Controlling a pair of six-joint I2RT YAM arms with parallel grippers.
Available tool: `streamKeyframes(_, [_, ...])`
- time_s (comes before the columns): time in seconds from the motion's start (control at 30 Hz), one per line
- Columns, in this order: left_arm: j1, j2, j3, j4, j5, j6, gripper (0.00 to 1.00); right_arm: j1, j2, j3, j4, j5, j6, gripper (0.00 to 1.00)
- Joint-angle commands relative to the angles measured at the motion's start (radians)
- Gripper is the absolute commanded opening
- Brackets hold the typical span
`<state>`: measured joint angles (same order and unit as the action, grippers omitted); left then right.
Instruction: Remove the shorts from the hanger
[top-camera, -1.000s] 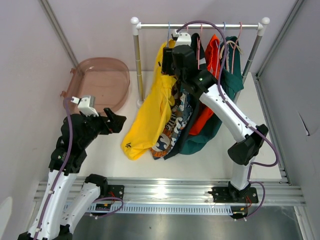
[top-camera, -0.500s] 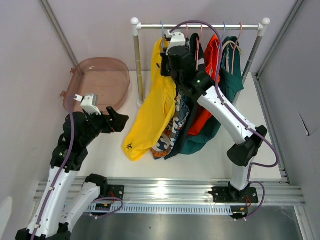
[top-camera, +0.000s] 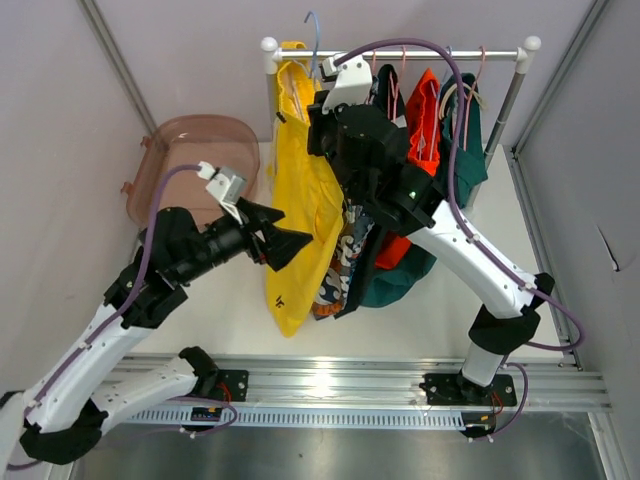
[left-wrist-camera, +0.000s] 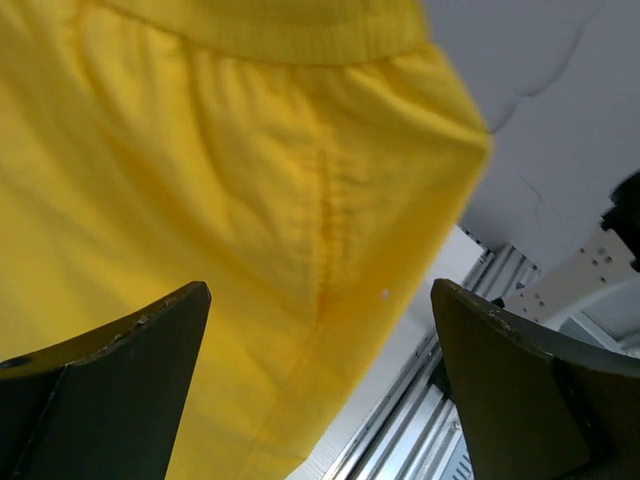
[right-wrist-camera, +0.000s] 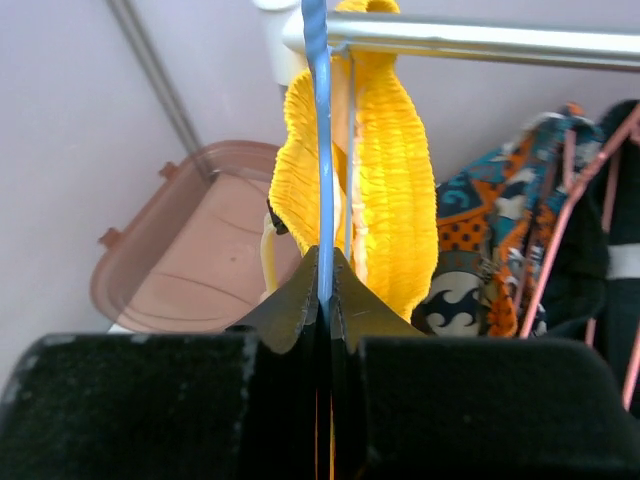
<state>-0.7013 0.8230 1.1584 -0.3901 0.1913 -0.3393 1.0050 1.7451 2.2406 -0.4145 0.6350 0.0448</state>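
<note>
We see the right gripper (right-wrist-camera: 325, 270) pressed fully shut on the thin blue hanger (right-wrist-camera: 318, 150), its two dark fingers meeting around the wire just below the metal rail (right-wrist-camera: 480, 40). From above, the hanger's hook rises higher than the rail at its left end; we cannot tell whether the wire touches the rail. The yellow shorts (top-camera: 300, 220) hang from this hanger, their gathered waistband hanging open to the left of the right gripper and their legs dropping straight down toward the desk (top-camera: 440, 310).

The left gripper (top-camera: 290, 243) is spread wide and holds nothing. It points at the yellow shorts from the left, about halfway down them. In its wrist view the yellow fabric fills the space between the two fingers (left-wrist-camera: 150, 360); we cannot tell whether they touch it.

Just to the right of the yellow pair hang the blue-orange-white patterned shorts (top-camera: 345, 260), then the dark navy shorts (top-camera: 388, 90), the orange-red shorts (top-camera: 425, 110) and the teal shorts (top-camera: 400, 285), all on the rail, partly hidden behind the right arm. A translucent pink tub (top-camera: 200, 160) sits on the desk to the left of the rack, behind the left arm.
</note>
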Motion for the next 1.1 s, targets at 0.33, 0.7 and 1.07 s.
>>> streamKeyframes(0.33, [-0.391,0.085,-0.031,0.1,-0.398,0.094,0.99,0.03,-0.002,0.067,0.214,0.203,-0.068,0.0])
streamKeyframes(0.7, [-0.391,0.3,-0.016,0.126,-0.693,0.063,0.51,0.064,-0.067,0.024,0.177,0.236,-0.016,0.0])
streamKeyframes(1.07, [-0.518,0.147,-0.12,-0.016,-0.653,-0.047,0.0,0.015,-0.098,0.034,0.152,0.258,-0.008,0.0])
